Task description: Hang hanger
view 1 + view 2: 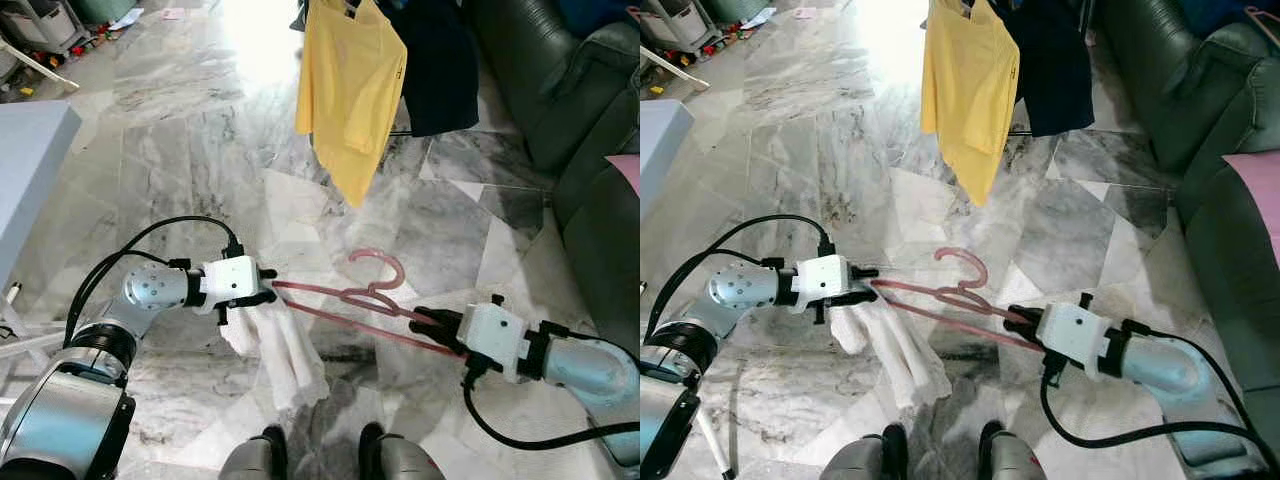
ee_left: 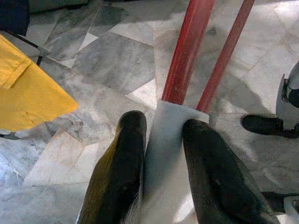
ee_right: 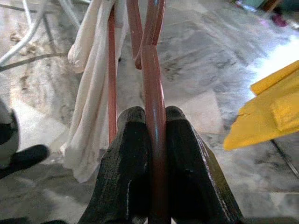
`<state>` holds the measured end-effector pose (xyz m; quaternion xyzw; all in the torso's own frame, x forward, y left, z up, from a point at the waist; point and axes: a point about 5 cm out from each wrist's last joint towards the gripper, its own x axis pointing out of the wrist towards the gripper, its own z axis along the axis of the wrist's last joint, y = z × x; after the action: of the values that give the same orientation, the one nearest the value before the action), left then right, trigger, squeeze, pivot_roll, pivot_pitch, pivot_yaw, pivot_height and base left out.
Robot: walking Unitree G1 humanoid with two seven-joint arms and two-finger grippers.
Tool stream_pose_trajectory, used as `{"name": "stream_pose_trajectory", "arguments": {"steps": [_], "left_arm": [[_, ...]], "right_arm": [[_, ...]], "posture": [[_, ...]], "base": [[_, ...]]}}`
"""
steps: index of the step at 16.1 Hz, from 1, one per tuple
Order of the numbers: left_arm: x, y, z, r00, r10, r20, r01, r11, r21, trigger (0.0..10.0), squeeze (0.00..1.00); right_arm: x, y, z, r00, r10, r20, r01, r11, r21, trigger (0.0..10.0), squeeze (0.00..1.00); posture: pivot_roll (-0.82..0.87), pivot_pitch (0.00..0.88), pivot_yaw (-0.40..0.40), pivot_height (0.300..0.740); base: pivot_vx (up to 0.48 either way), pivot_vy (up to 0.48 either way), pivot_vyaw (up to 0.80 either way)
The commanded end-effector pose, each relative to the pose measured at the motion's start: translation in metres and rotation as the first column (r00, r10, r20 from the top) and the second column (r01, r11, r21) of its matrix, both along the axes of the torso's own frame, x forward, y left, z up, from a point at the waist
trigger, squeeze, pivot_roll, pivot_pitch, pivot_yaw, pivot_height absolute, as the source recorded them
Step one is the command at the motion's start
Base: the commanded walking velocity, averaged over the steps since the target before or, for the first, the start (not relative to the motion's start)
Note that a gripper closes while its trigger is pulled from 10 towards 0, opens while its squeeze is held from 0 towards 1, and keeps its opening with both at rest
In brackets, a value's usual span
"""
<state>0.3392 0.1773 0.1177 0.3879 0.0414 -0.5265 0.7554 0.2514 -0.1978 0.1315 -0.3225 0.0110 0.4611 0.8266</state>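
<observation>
Presently the pink hanger (image 1: 350, 300) is held level above the marble floor (image 1: 180, 150) between both arms. The left hand (image 1: 268, 287) is open around one end with the white cloth (image 1: 285, 355); the right hand (image 1: 425, 322) grips the other. Beyond, a yellow shirt (image 1: 350, 85) hangs.

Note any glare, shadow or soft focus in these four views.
Left eye view: blown-out glare on the marble floor at top centre, everything else sharp. Right eye view: the same glare. Left wrist view: the fingers and red hanger look soft. Right wrist view: bright glare on the floor beyond the yellow shirt; the fingers close up are slightly soft.
</observation>
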Motion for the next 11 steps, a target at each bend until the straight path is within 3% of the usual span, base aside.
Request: {"name": "stream_pose_trajectory", "arguments": {"steps": [1,5,11], "left_arm": [[-0.002,0.004,-0.004,1.0,0.025,0.0,-0.025,1.0,-0.003,0.0,0.0],[0.003,0.0,0.004,0.994,0.057,0.091,-0.054,0.998,-0.037,0.0,0.0],[0.007,-0.003,0.01,0.987,0.068,0.144,-0.063,0.997,-0.038,0.0,0.0]], "right_arm": [[0.002,0.0,0.005,0.999,-0.006,0.046,0.005,1.0,0.019,10.0,0.0],[0.007,0.0,0.009,0.994,-0.038,0.098,0.035,0.999,0.032,10.0,0.0],[0.011,0.0,0.009,0.993,-0.028,0.112,0.026,1.0,0.015,10.0,0.0]], "posture": [[-0.21,0.245,0.076,0.74],[-0.21,0.248,0.08,0.74],[-0.21,0.249,0.079,0.74]], "base": [[0.0,0.0,0.0],[0.0,0.0,0.0],[0.0,0.0,0.0]]}}
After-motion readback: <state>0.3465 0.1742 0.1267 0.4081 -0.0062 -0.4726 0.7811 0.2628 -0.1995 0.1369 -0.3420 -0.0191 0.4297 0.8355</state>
